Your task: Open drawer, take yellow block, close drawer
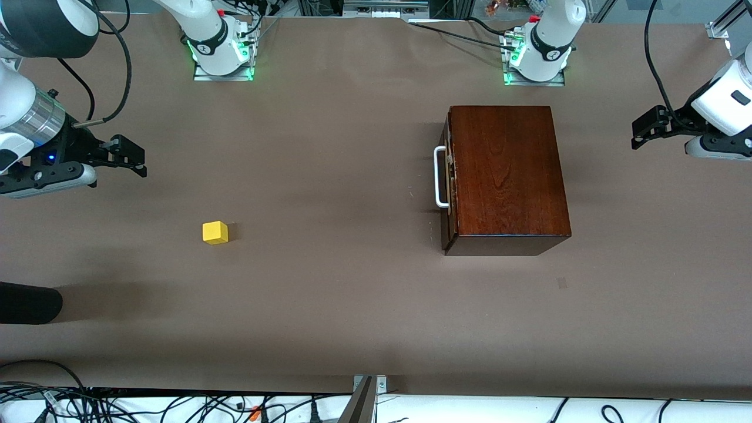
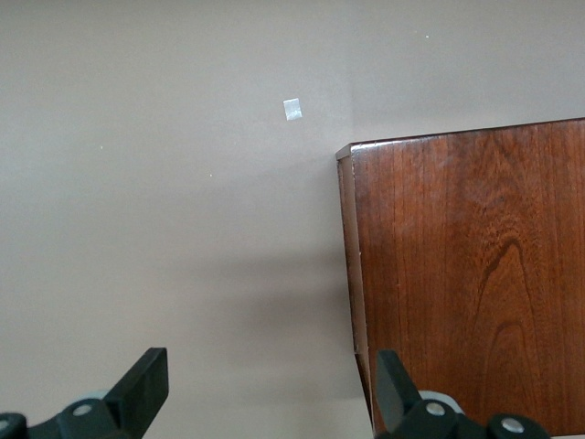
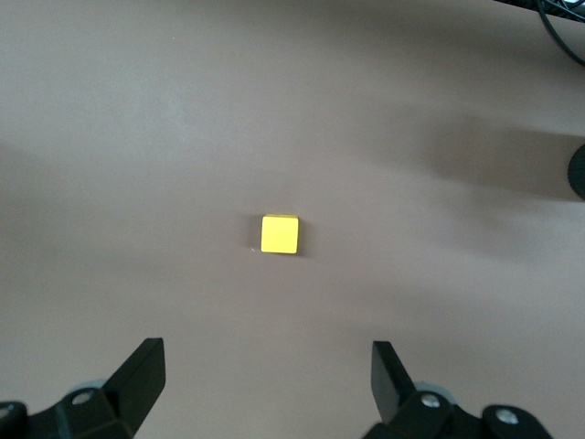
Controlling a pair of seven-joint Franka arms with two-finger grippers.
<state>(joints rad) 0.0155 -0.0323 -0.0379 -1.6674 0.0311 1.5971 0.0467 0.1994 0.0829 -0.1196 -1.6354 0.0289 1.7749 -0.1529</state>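
Observation:
The dark reddish-brown wooden box point(image 1: 508, 170) stands toward the left arm's end of the table. Its drawer point(image 1: 449, 182) is shut, and the white U-shaped handle point(image 1: 439, 177) faces the right arm's end. The yellow block point(image 1: 215, 232) lies on the bare table toward the right arm's end, far from the box. My right gripper point(image 1: 138, 160) is open and empty, up over the table; the block point(image 3: 280, 234) shows ahead of its fingers point(image 3: 146, 366). My left gripper point(image 1: 640, 134) is open and empty, up beside the box point(image 2: 475, 274); the drawer front is hidden in its wrist view.
A small grey tape mark point(image 1: 562, 283) is on the table nearer to the front camera than the box. A dark rounded object point(image 1: 29, 302) juts in at the right arm's end. Cables point(image 1: 176, 405) run along the table's near edge.

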